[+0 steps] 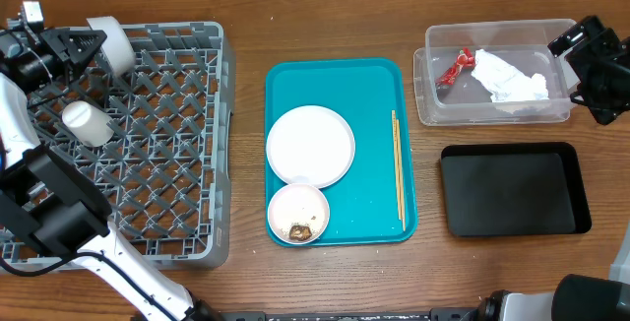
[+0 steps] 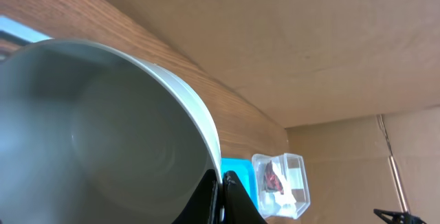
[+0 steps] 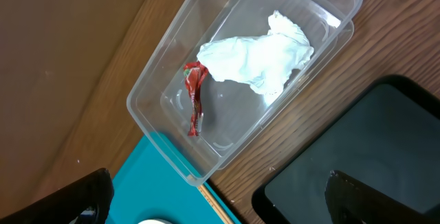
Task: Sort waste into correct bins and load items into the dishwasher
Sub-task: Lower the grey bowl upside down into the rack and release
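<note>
Placing the bowl in the rack's back-left corner.

My left gripper (image 2: 218,191) pinches the rim of a white bowl (image 1: 112,44), holding it tilted over the back-left corner of the grey dish rack (image 1: 187,224), near the cup (image 1: 87,122) sitting in it. I'd lower it until it rests on the lattice, apart from the cup, and only then let go. My right gripper (image 1: 583,68) hangs spread wide and empty beside the clear tub (image 1: 433,104), which holds the wrapper (image 1: 455,67) and napkin (image 1: 512,78).

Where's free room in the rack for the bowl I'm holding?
The dish rack lattice is bare right of the cup, through to its right wall. Its far-left corner is crowded: left pincer, held bowl, cup. The black tray is bare too.
</note>
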`<state>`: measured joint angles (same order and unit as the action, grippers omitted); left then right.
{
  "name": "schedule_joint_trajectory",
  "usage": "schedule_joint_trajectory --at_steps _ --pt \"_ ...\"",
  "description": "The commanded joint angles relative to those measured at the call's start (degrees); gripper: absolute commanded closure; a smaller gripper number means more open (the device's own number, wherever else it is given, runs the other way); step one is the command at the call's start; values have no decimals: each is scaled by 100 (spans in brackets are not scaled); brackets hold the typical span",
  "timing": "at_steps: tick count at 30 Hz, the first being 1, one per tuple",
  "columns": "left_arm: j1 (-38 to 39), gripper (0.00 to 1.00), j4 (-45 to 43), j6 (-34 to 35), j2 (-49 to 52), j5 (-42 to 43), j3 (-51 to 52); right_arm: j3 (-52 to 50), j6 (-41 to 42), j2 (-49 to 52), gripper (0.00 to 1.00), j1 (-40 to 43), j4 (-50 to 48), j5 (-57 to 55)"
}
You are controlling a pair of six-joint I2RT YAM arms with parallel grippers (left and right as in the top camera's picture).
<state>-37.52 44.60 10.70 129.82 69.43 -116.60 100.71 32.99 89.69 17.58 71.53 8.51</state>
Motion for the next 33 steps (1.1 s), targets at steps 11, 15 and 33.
schedule_joint_trajectory --at_steps 11,15,33 --pt "236 96 -9 87 -48 44 31 61 17 7 0 17 -33 -57" --pt "271 96 4 90 -48 -11 31 61 17 7 0 17 -31 -55" --pt "-85 90 588 -68 -48 -813 31 61 17 7 0 17 -31 -55"
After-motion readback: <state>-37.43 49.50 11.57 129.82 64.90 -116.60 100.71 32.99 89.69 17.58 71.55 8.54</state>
